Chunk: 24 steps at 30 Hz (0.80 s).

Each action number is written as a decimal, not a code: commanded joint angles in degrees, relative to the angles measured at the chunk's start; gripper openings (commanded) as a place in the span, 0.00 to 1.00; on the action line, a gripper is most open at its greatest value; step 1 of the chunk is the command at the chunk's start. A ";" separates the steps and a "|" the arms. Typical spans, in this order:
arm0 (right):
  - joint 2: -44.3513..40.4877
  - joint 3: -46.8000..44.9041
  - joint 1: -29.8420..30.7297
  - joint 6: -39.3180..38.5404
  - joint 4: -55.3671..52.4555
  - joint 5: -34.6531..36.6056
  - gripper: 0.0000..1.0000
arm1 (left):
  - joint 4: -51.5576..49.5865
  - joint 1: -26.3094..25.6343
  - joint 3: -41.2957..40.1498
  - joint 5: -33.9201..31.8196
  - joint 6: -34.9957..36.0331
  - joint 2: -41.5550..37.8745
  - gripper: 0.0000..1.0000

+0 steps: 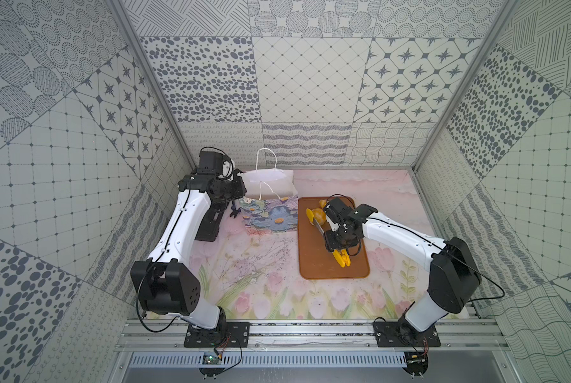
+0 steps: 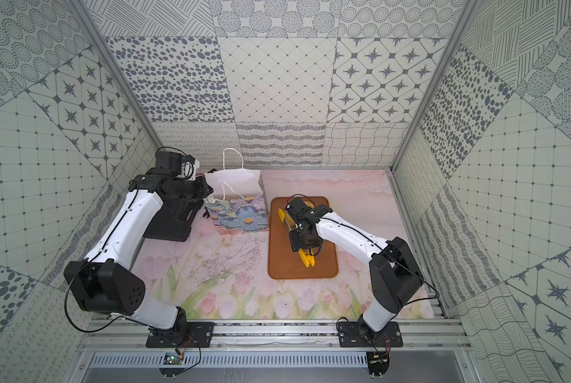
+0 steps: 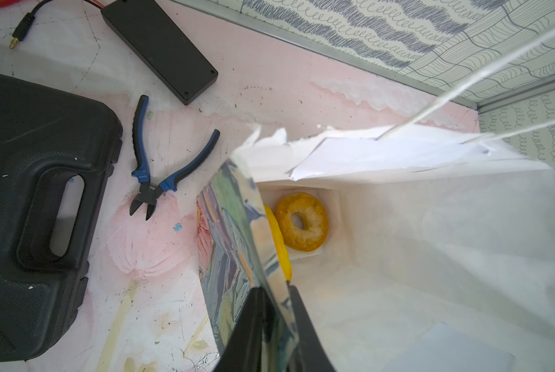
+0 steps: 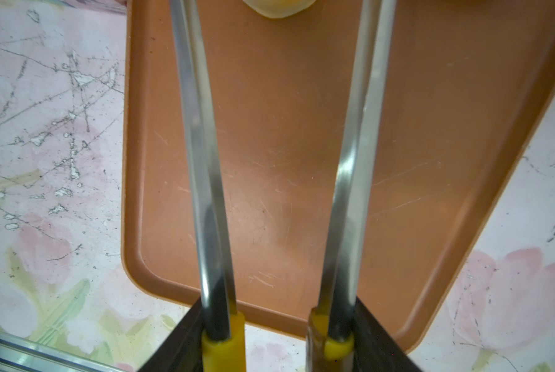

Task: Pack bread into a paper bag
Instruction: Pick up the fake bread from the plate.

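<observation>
The white paper bag (image 1: 271, 185) with a flower print stands open at the back of the table. My left gripper (image 3: 269, 325) is shut on the bag's printed wall at its rim. Inside the bag lie a ring-shaped bagel (image 3: 302, 222) and a yellow piece (image 3: 279, 238) half hidden by that wall. My right gripper (image 4: 277, 322), part open, holds the handles of the yellow-tipped tongs (image 1: 319, 227), over the brown tray (image 1: 330, 268). The tong tips sit either side of a golden bun (image 1: 320, 217), with another piece of bread (image 1: 323, 202) just behind it. A pale edge of bread (image 4: 277, 8) shows in the right wrist view.
A black case (image 3: 28, 209) lies left of the bag. Blue-handled pliers (image 3: 153, 167) and a flat black box (image 3: 160, 45) lie between them. Patterned walls close in the back and both sides.
</observation>
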 commanded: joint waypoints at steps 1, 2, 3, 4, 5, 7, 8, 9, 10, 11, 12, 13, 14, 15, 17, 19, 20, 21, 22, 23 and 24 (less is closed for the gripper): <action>-0.68 0.03 0.39 -0.96 1.25 -1.03 0.63 | 0.37 -0.10 0.68 -0.33 0.98 0.47 0.16; -0.83 0.13 0.74 -1.09 1.09 -0.93 0.63 | 0.33 -0.03 0.76 -0.41 1.02 0.42 0.16; -1.03 0.00 0.89 -1.15 1.03 -1.07 0.64 | 0.38 0.01 0.77 -0.54 1.07 0.34 0.16; -1.22 -0.13 0.96 -1.16 1.15 -1.61 0.64 | 0.31 -0.04 0.68 -0.57 1.07 0.33 0.16; -1.31 -0.26 1.00 -1.24 1.30 -1.99 0.64 | 0.38 -0.13 0.79 -0.62 1.16 0.39 0.16; -1.60 -0.44 1.29 -1.42 1.45 -2.49 0.64 | 0.34 0.01 0.85 -0.54 1.15 0.47 0.16; -1.74 -0.41 1.44 -1.48 1.25 -2.51 0.64 | 0.25 -0.06 0.85 -0.53 1.16 0.41 0.16; -1.90 -0.44 1.58 -1.60 0.75 -2.25 0.64 | 0.20 0.01 0.85 -0.53 1.16 0.44 0.16; -2.31 -0.69 1.65 -1.60 0.53 -2.10 0.63 | 0.21 -0.02 0.85 -0.56 1.16 0.32 0.16; -2.89 -1.12 1.67 -1.52 0.48 -2.05 0.63 | 0.24 -0.05 0.85 -0.66 1.16 0.30 0.16; -3.57 -1.69 1.63 -1.61 0.80 -2.76 0.63 | 0.18 -0.03 0.85 -0.71 1.11 0.26 0.16; -4.36 -2.26 1.71 -1.69 1.26 -3.15 0.63 | 0.20 -0.01 0.85 -0.68 1.20 0.34 0.16; -4.99 -2.72 1.81 -1.64 1.26 -2.84 0.63 | 0.17 -0.08 0.85 -0.71 1.17 0.35 0.16; -5.41 -3.22 1.82 -1.60 0.99 -2.28 0.63 | 0.21 -0.04 0.90 -0.70 1.16 0.24 0.16; -6.70 -3.81 1.85 -1.69 0.55 -1.20 0.63 | 0.21 0.02 0.85 -0.62 1.07 0.24 0.16; -8.21 -4.68 1.72 -1.26 0.98 -0.28 0.63 | 0.14 -0.07 0.94 -0.62 1.07 0.29 0.16; -8.67 -4.92 1.76 -1.10 0.96 -0.07 0.64 | 0.18 -0.06 0.99 -0.62 1.07 0.23 0.16; -8.86 -5.13 1.75 -1.29 0.85 0.12 0.64 | 0.16 -0.04 0.93 -0.62 1.07 0.13 0.16; -8.93 -5.19 1.70 -1.37 0.64 0.27 0.64 | 0.18 -0.09 0.81 -0.55 1.07 0.09 0.16; -8.85 -5.15 1.69 -1.51 0.48 0.42 0.65 | 0.16 -0.02 0.77 -0.62 1.03 0.13 0.16; -8.74 -5.11 1.67 -1.75 0.36 0.46 0.65 | 0.21 -0.05 0.68 -0.56 1.01 0.04 0.16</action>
